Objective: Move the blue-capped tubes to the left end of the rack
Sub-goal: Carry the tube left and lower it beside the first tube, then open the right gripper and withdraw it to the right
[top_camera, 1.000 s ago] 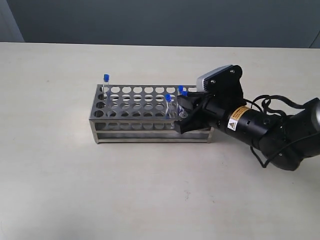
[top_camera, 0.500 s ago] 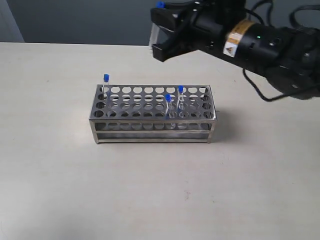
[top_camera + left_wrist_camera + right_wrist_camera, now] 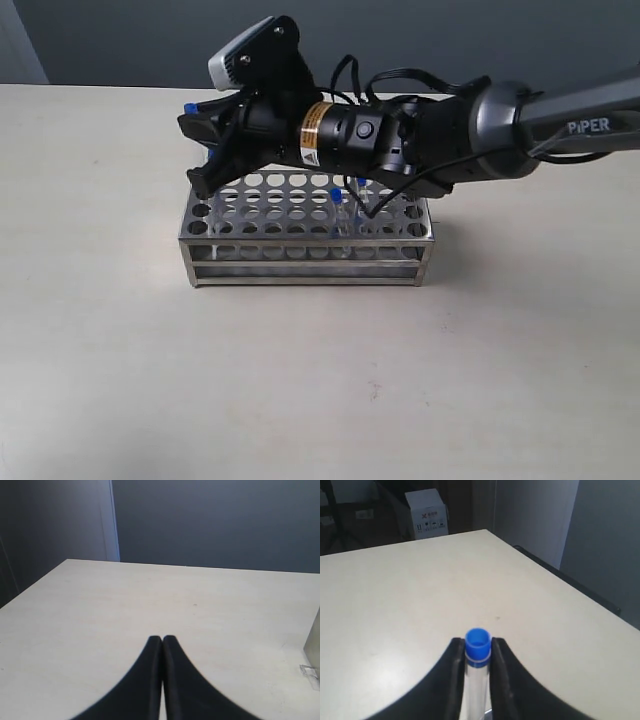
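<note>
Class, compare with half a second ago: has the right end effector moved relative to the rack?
Yes. The right end effector has moved left and down, now over the rack's left end.

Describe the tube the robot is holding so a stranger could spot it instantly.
Find the shiny metal rack. At its left end the right claw pinches one blue-capped tube. Unlike the two tubes standing in holes further right, this one is clamped between black fingers.

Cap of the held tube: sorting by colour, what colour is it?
The cap is bright blue; clearest in the right wrist view.
</note>
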Robot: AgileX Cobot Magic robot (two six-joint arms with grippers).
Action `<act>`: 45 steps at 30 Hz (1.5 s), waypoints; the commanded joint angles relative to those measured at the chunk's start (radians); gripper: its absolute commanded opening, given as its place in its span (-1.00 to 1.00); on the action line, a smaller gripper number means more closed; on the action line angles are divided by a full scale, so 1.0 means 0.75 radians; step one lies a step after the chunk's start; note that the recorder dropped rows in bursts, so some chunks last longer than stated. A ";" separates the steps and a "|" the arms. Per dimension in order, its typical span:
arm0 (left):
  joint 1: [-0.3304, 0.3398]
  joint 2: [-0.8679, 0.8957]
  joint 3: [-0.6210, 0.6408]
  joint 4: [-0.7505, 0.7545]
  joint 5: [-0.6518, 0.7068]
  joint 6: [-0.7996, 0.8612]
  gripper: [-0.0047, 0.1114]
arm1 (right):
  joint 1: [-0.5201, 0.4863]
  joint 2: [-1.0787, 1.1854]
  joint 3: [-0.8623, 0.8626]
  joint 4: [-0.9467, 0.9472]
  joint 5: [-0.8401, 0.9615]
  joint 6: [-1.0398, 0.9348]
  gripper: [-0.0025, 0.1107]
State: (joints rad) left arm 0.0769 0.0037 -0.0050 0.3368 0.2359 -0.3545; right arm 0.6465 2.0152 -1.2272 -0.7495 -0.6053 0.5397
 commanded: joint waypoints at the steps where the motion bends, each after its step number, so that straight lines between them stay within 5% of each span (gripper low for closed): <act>1: -0.009 -0.005 0.004 -0.005 -0.004 -0.004 -0.91 | 0.006 0.005 -0.016 -0.017 0.032 0.016 -0.97; 27: -0.009 -0.005 0.004 -0.005 -0.004 -0.004 -0.91 | 0.006 0.113 -0.019 -0.017 0.016 0.016 -0.96; 34: -0.009 -0.005 0.004 -0.005 -0.004 -0.004 -0.91 | 0.006 0.113 -0.019 -0.031 0.014 0.049 -0.33; 40: -0.009 -0.005 0.004 -0.005 -0.004 -0.004 -0.91 | 0.003 0.082 -0.019 -0.047 0.025 0.049 -0.30; 45: -0.009 -0.005 0.004 -0.005 -0.004 -0.004 -0.91 | -0.027 -0.106 -0.019 -0.149 0.287 0.049 -0.31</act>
State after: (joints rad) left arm 0.0769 0.0037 -0.0050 0.3368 0.2359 -0.3545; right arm 0.6434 2.0289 -1.2353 -0.8111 -0.4847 0.5744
